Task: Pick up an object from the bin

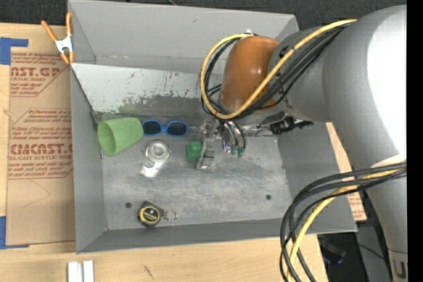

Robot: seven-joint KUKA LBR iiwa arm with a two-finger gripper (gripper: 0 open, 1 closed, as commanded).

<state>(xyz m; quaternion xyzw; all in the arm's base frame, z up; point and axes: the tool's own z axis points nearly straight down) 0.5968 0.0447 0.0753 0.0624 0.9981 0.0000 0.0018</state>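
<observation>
The gripper (218,150) sits low in mid-bin with its fingers spread, and a small green piece (193,152) lies just left of them.

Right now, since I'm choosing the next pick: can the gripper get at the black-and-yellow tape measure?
Probably yes. The tape measure lies alone on bare floor with nothing over it, apart from the gripper. The bin wall close beside it may crowd the approach.

Cup (120,135) left in bin (251,189), sunglasses (165,127) just right, tape measure (149,214) near front
</observation>
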